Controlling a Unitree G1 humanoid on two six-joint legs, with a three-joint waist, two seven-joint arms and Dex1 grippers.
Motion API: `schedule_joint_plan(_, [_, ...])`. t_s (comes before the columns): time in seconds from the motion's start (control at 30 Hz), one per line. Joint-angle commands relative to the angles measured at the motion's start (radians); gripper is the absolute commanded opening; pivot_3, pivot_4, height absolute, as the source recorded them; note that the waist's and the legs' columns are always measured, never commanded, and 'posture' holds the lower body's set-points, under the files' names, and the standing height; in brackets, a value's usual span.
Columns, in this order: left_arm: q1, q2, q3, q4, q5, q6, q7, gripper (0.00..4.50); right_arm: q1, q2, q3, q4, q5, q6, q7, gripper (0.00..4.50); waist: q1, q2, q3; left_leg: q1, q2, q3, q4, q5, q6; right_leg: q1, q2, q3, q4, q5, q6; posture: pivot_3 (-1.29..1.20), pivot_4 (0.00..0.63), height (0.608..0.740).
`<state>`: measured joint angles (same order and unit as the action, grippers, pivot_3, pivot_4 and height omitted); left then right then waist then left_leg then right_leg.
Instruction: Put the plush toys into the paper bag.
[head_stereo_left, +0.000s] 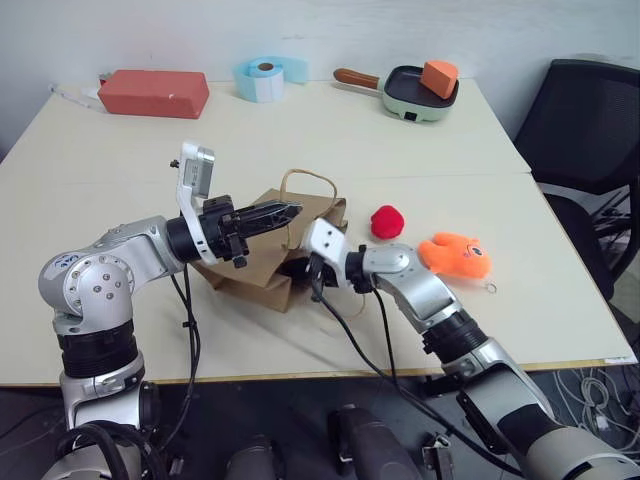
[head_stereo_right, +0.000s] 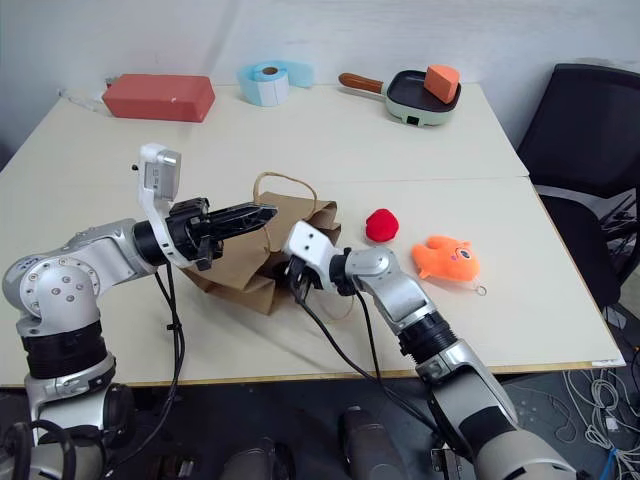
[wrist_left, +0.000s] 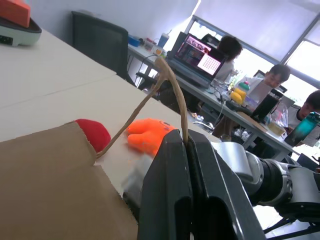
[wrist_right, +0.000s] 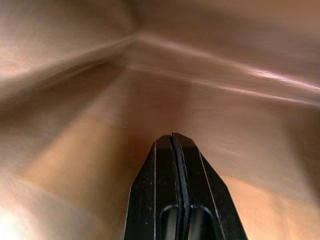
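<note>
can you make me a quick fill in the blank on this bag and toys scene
1. The left pincer is shut on the paper bag's ____.
2. The right pincer reaches ____ the bag.
3. The red plush toy and the orange plush toy lie on the ____.

Missing: handle; inside; table

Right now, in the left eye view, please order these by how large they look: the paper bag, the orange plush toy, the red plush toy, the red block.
1. paper bag, partly hidden
2. red block, farther away, so its true size is unsure
3. orange plush toy
4. red plush toy
</note>
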<state>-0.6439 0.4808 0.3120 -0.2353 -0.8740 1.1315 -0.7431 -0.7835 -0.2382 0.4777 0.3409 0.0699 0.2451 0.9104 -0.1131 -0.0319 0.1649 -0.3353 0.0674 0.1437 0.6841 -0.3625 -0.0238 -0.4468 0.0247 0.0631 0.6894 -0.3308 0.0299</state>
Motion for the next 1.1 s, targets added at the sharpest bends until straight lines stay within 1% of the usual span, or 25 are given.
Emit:
schedule_joint_plan(0.03, [-0.031,0.005,0.019,-0.012,-0.044,-0.047,0.001,0.0,-0.059,-0.01,0.031,0.062,-0.087,-0.11,0.026,0.02,-0.001,0.0,0.0,0.0,0.0,0.0,0.0,0.0,0.0,0.0,0.0,0.0,0.0,0.0,0.0,0.0,0.15,0.74])
schedule_joint_plan(0.17, [-0.055,0.006,0.026,0.012,-0.073,-0.051,0.027,0.0,-0.108,-0.004,0.047,0.154,-0.157,-0.2,0.038,0.02,-0.002,0.0,0.0,0.0,0.0,0.0,0.0,0.0,0.0,0.0,0.0,0.0,0.0,0.0,0.0,0.0,0.15,0.74])
schedule_joint_plan(0.23, [-0.052,0.013,0.015,0.002,-0.096,-0.04,0.021,0.0,-0.143,-0.014,0.081,0.204,-0.21,-0.271,0.076,0.02,-0.003,0.0,0.0,0.0,0.0,0.0,0.0,0.0,0.0,0.0,0.0,0.0,0.0,0.0,0.0,0.0,0.15,0.74])
schedule_joint_plan(0.33, [-0.024,0.033,-0.02,-0.029,-0.108,-0.036,-0.006,0.0,-0.198,-0.043,0.156,0.264,-0.276,-0.375,0.213,0.02,-0.007,0.0,0.0,0.001,0.0,0.0,0.0,0.0,0.0,0.0,0.0,0.0,0.0,0.0,0.0,0.0,0.15,0.74])
schedule_joint_plan(0.43, [-0.008,0.033,-0.039,-0.043,-0.129,-0.033,-0.004,0.0,-0.271,-0.01,0.161,0.368,-0.275,-0.401,0.304,0.02,-0.011,0.0,0.0,0.002,0.0,-0.001,0.0,0.0,-0.001,0.001,0.0,0.0,0.0,0.0,0.0,0.0,0.15,0.74])
schedule_joint_plan(0.5, [0.004,0.035,-0.051,-0.06,-0.146,-0.031,-0.003,0.0,-0.306,0.042,0.116,0.452,-0.231,-0.354,0.337,0.02,-0.015,0.0,0.0,0.002,0.0,-0.001,0.0,0.0,-0.001,0.001,-0.001,-0.001,0.001,0.0,0.0,0.0,0.15,0.74])
schedule_joint_plan(0.53, [0.012,0.035,-0.054,-0.068,-0.155,-0.031,0.0,0.0,-0.321,0.076,0.072,0.494,-0.192,-0.311,0.34,0.02,-0.02,0.0,0.0,0.002,0.0,-0.001,0.0,0.0,-0.001,0.001,-0.001,-0.001,0.001,0.0,0.0,0.0,0.15,0.74])
schedule_joint_plan(0.6, [0.028,0.041,-0.056,-0.082,-0.166,-0.032,0.005,0.0,-0.344,0.138,-0.04,0.546,-0.091,-0.181,0.356,0.02,-0.027,0.0,0.0,0.002,0.001,-0.002,0.0,0.001,-0.001,0.002,-0.001,-0.001,0.001,0.0,0.0,0.0,0.15,0.74])
schedule_joint_plan(0.67, [0.039,0.05,-0.056,-0.089,-0.176,-0.034,0.007,0.0,-0.353,0.17,-0.115,0.553,-0.022,-0.075,0.391,0.02,-0.029,0.001,0.0,0.001,0.001,-0.002,0.0,0.001,-0.002,0.001,-0.001,-0.001,0.002,0.0,-0.001,0.0,0.15,0.74])
schedule_joint_plan(0.77, [0.051,0.066,-0.052,-0.097,-0.186,-0.036,0.01,0.0,-0.339,0.192,-0.17,0.52,0.047,0.074,0.448,0.02,-0.027,0.001,0.0,0.001,0.001,-0.003,0.0,0.001,-0.002,0.001,-0.001,-0.002,0.003,0.0,-0.001,0.0,0.15,0.74])
schedule_joint_plan(0.83, [0.058,0.074,-0.048,-0.1,-0.194,-0.036,0.019,0.0,-0.322,0.206,-0.174,0.511,0.049,0.132,0.445,0.02,-0.026,0.001,0.0,0.001,0.0,-0.004,0.0,0.001,-0.002,0.001,-0.002,-0.002,0.002,0.0,-0.001,0.0,0.15,0.74])
schedule_joint_plan(0.97, [0.075,0.095,-0.04,-0.116,-0.22,-0.036,0.023,0.0,-0.296,0.263,-0.194,0.531,0.044,0.209,0.343,0.02,-0.028,0.001,0.0,0.0,0.0,-0.004,0.0,0.001,-0.002,0.001,-0.002,-0.003,0.002,-0.001,-0.001,0.0,0.15,0.74])
schedule_joint_plan(1.07, [0.075,0.11,-0.034,-0.113,-0.226,-0.045,0.03,0.0,-0.299,0.316,-0.252,0.563,0.063,0.257,0.223,0.02,-0.03,0.001,0.0,0.0,0.0,-0.004,0.0,0.001,-0.002,0.001,-0.002,-0.003,0.002,-0.001,-0.001,0.0,0.15,0.74])
schedule_joint_plan(1.1, [0.066,0.112,-0.03,-0.103,-0.23,-0.046,0.034,0.0,-0.312,0.338,-0.291,0.592,0.079,0.284,0.157,0.02,-0.03,0.001,0.0,0.0,0.0,-0.004,0.0,0.001,-0.002,0.001,-0.002,-0.003,0.002,-0.001,-0.001,0.0,0.15,0.74])
